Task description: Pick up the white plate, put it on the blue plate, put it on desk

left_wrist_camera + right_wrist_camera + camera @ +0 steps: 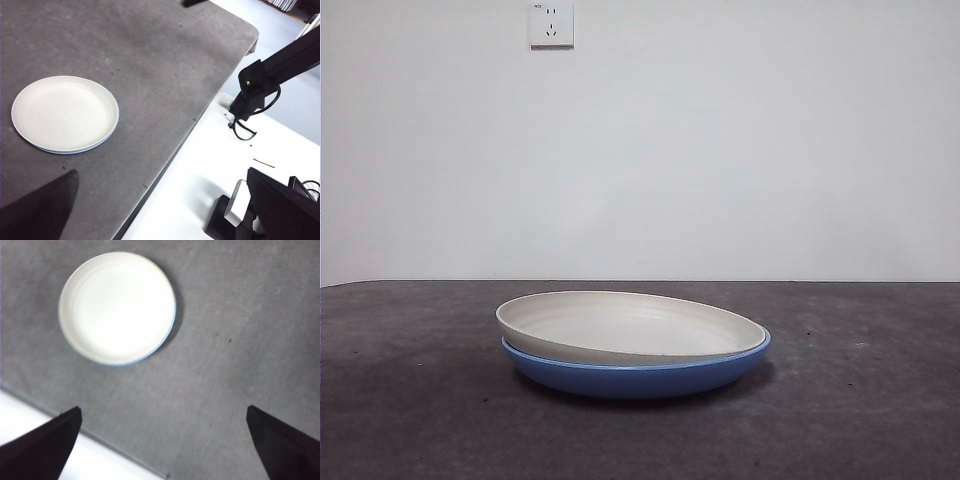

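While both arms are hanging high above the desk (860, 400), the white plate (630, 325) is sitting nested inside the blue plate (640, 375), tilting slightly with 1 edge raised, and the stacked pair is resting near the middle of the tabletop. The right gripper (162, 442) is hovering well clear of the plates with its 2 jaws spread wide and gripping nothing. The left gripper (150, 210) is likewise holding nothing, its 2 jaws standing far apart.
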Controlling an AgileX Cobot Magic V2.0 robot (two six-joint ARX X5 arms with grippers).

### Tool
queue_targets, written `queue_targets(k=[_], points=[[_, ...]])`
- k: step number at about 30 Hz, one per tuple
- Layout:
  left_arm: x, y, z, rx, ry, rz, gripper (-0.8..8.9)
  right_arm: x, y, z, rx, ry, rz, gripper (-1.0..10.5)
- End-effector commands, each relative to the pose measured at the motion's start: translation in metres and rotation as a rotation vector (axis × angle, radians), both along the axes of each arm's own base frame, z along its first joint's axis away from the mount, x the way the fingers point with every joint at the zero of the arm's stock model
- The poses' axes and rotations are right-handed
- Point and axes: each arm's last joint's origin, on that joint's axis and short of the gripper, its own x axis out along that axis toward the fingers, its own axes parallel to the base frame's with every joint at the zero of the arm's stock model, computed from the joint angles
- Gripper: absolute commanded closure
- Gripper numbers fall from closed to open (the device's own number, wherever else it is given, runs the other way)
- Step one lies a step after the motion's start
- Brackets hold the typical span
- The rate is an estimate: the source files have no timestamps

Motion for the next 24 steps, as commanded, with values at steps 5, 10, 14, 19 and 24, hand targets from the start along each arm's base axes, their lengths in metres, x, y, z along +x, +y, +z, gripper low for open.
queue_targets(k=[5,10,14,19,24], points=[[0.0,0.0,0.003,-0.018,0.001,0.001,2.14,-0.05,-0.023,0.009,0.052,-0.055,0.02,3.9],[0.0,0.0,0.003,-0.022,0.012,0.007,2.14,-0.086,-0.043,-0.001,0.128,-0.111,0.025,3.9],[0.0,0.0,0.003,-0.024,0.018,0.01,2.14,-0.11,-0.056,-0.02,0.163,-0.143,0.052,3.9],[0.0,0.0,0.003,-0.023,0.018,0.01,2.14,-0.127,-0.066,-0.04,0.183,-0.168,0.053,3.9],[0.0,0.0,0.003,-0.023,0.018,0.01,2.2,-0.132,-0.069,-0.043,0.193,-0.185,0.054,3.9]])
